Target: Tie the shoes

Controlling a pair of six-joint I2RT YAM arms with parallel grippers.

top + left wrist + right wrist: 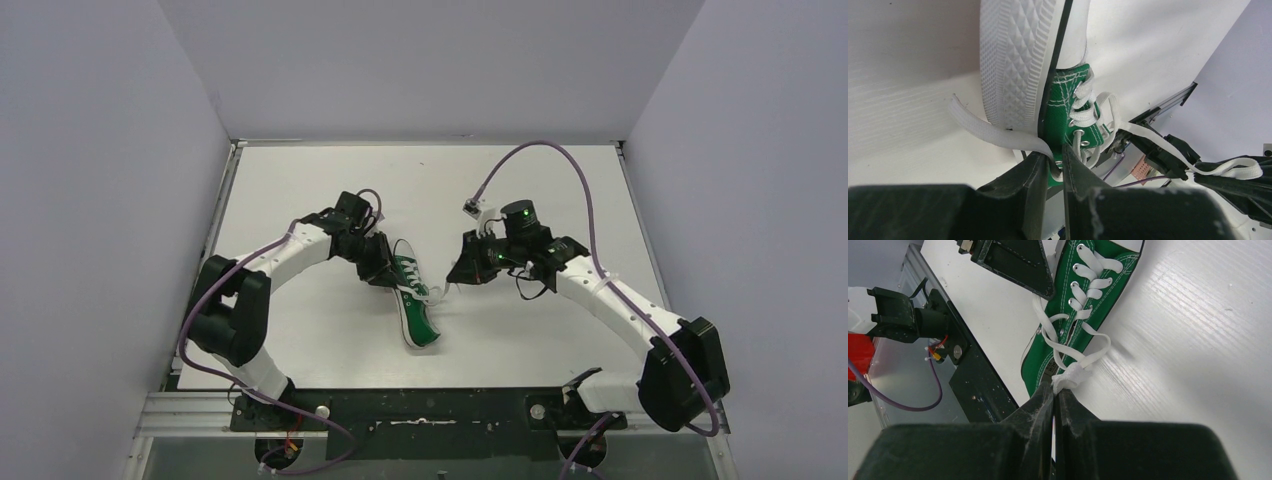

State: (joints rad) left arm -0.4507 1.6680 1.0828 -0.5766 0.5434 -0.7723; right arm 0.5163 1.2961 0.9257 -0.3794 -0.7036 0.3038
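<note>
White flat worktop (300, 200): carries every item listed, with both arm bases at its near edge. Left white-and-black jointed arm (290, 250): curves from the near left corner in toward the middle. Right white-and-black jointed arm (610, 295): curves from the near right corner in toward the middle, with a purple cable (560, 160) looping above it. Small green canvas low-top sneaker with white rubber sole rim (415, 305): about midway between the left and right edges and somewhat nearer the near edge, toe toward the far edge, apparently tipped on its side with the treaded sole facing left and the laced front facing right. Left end effector (378, 268): at the sneaker's middle, fingers a narrow gap apart, with one lace strand and the green canvas edge running into that gap; cannot tell whether either is pinched. Right end effector (468, 268): just right of the sneaker, fingers pressed together on a bunched lace end. Long white flat laces (1095, 293): threaded through metal eyelets, loose strands spreading to both end effectors.
</note>
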